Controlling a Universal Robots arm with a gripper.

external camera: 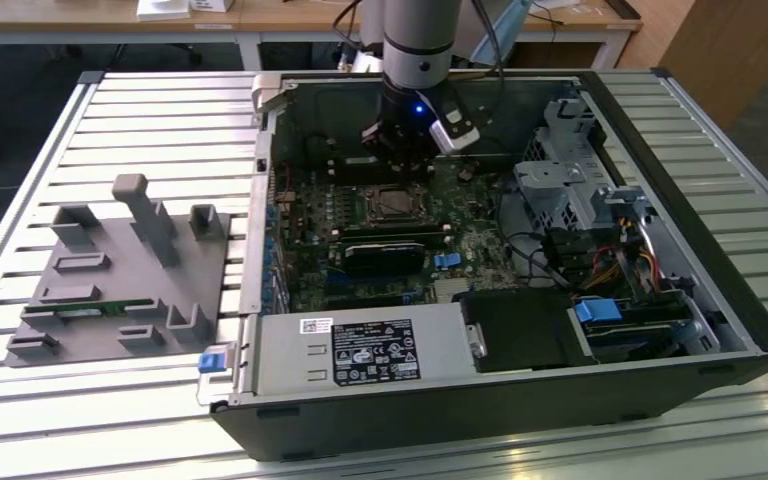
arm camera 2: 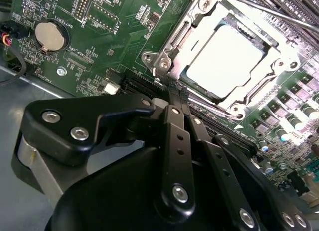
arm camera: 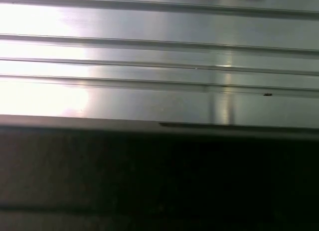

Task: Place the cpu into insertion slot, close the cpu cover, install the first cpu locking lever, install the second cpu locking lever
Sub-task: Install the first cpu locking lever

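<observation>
— Where is the arm hanging right now?

— I'm holding it inside the open computer case [external camera: 491, 330] on the slatted worktop [external camera: 157, 130], with the gripper [arm camera 2: 174, 94] poised low over the green motherboard [arm camera 2: 99, 37].

— And the fingers?

— In the second wrist view I'm seeing the fingers [arm camera 2: 172, 119] drawn together to a narrow tip, gripping nothing, with that tip sitting right at a corner of the insertion slot [arm camera 2: 172, 49].

— Where's the cpu?

— The cpu [arm camera 2: 224, 57] is lying flat in the slot, its pale metal top glaring in the light, just beyond the fingertips. The cpu cover [arm camera 2: 259, 89] is lying down around it, framing the chip. In the exterior view the socket [external camera: 391, 203] is showing just below the wrist.

— Anything else nearby?

— A round coin battery [arm camera 2: 50, 35] is sitting on the board well off to one side, and a grey parts fixture [external camera: 124, 280] is resting on the worktop at the exterior view's left.
</observation>
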